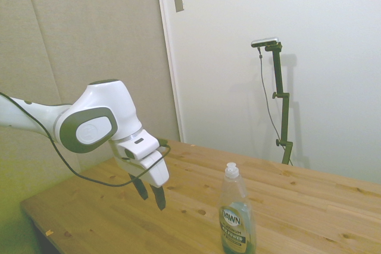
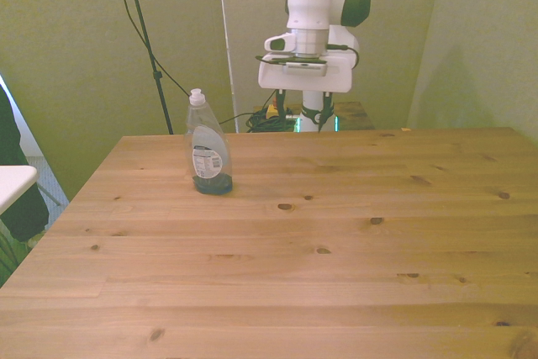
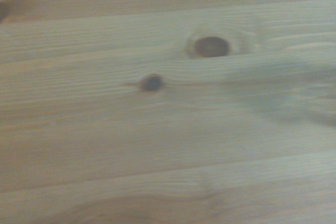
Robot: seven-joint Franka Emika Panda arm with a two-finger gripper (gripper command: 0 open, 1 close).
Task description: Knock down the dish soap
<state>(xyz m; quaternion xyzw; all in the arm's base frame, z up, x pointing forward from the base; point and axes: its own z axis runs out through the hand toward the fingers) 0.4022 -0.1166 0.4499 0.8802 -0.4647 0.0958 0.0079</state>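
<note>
Near the front view's left side of the wooden table point(image 2: 336, 233), toward its far edge, the dish soap point(image 2: 207, 147) stands upright on its base, a slim clear bottle with greyish-green liquid in its lower part, a gold-and-dark-green Dawn label and a white push-pull cap point(image 1: 231, 171). Nothing touches it. Up at the far edge, to the front view's right of the bottle and well apart from it, the white Franka arm point(image 1: 89, 126) hangs above the wood with its gripper point(image 2: 305, 109) pointing down. From the side, the gripper point(image 1: 150, 193) shows two dark fingers point(image 1: 159, 197) spread with a clear gap between them, released and holding nothing, and they float above the tabletop without touching it. A black cable point(image 1: 53, 153) loops from the arm to the wrist. On the wrist camera only bare planks appear, slightly blurred, with two dark knots point(image 3: 211, 46) in the grain. At the front view's left edge, a dark sleeve point(image 2: 8, 136) of a person is partly seen beside something white.
</note>
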